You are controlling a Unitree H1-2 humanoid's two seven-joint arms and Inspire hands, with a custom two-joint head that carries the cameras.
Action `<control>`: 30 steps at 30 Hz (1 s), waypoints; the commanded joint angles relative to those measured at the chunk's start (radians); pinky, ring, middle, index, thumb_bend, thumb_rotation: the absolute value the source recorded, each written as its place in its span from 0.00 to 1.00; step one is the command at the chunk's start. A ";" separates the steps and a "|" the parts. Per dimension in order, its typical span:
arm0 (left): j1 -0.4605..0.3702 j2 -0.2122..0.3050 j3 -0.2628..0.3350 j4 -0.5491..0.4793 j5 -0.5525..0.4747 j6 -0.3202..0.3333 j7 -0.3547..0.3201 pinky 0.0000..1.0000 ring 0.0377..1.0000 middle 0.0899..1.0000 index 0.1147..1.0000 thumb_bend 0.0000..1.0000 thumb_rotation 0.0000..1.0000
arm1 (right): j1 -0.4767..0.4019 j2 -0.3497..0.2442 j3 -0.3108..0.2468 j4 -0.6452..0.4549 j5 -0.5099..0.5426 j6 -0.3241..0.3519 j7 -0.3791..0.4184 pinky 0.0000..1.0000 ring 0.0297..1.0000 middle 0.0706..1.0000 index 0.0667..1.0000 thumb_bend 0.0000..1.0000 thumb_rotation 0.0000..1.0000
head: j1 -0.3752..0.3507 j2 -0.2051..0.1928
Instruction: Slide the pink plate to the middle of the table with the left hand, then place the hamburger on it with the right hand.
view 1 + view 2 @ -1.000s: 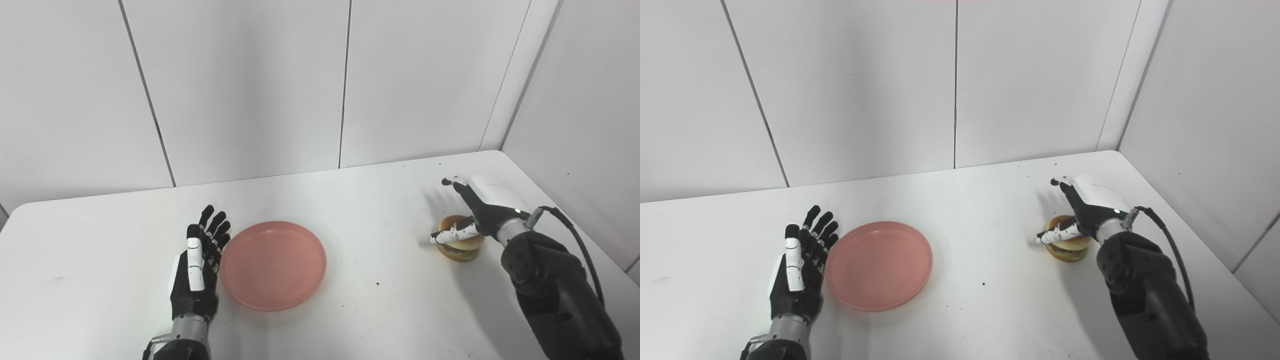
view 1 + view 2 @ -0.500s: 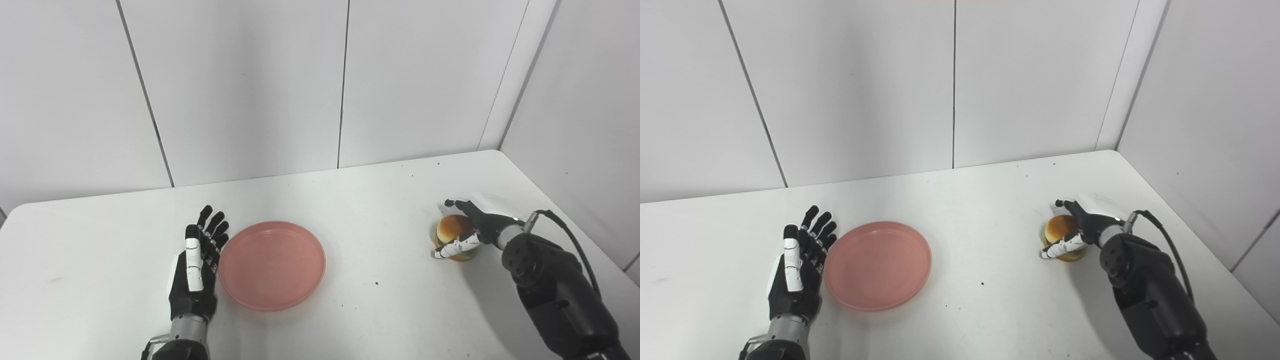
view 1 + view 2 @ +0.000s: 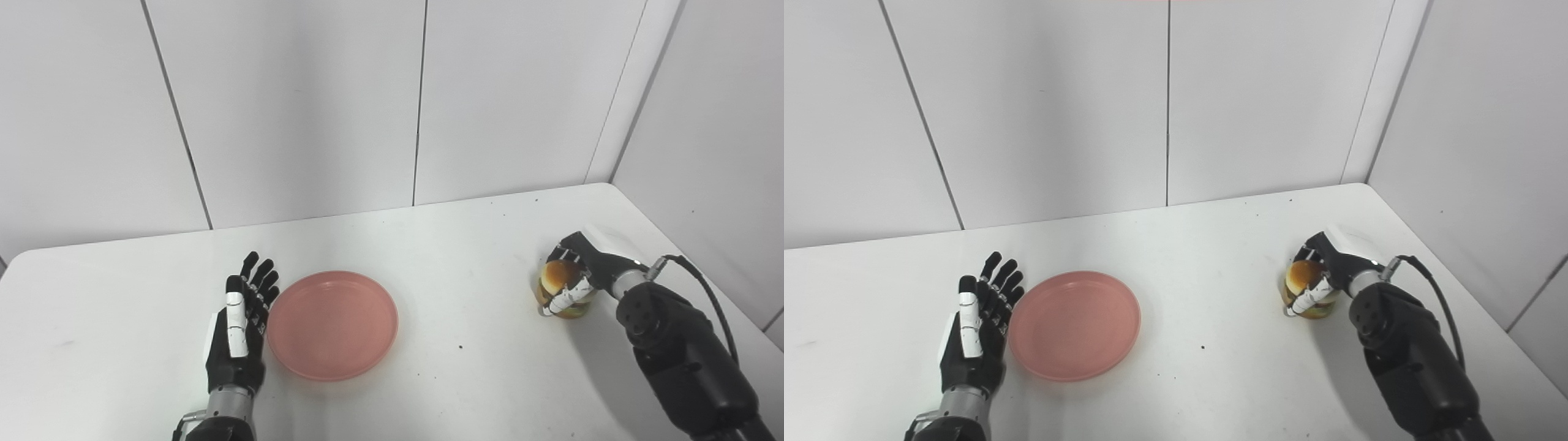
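The pink plate (image 3: 332, 324) lies flat on the white table (image 3: 453, 392), left of the middle. My left hand (image 3: 237, 334) rests open beside the plate's left rim, fingers straight and pointing away from me. The hamburger (image 3: 556, 283) stands at the right side of the table. My right hand (image 3: 582, 275) is wrapped around it, fingers curled over the far side and thumb across the near side. The hamburger still sits on the table. It also shows in the right eye view (image 3: 1303, 288).
White wall panels (image 3: 306, 104) stand behind the table and along its right side. The right arm's black cable (image 3: 710, 294) loops beside the forearm near the table's right edge. Small dark specks dot the table top.
My right hand has come down from above the hamburger and closed its fingers and thumb around it. The left hand and the plate have stayed where they were.
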 commanded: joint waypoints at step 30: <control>0.052 -0.068 -0.032 0.078 0.071 -0.027 0.056 0.96 0.93 0.93 0.93 0.74 1.00 | -0.136 0.137 0.126 -0.193 0.246 -0.199 -0.140 0.32 0.38 0.42 0.48 0.52 0.00 | 0.236 -0.005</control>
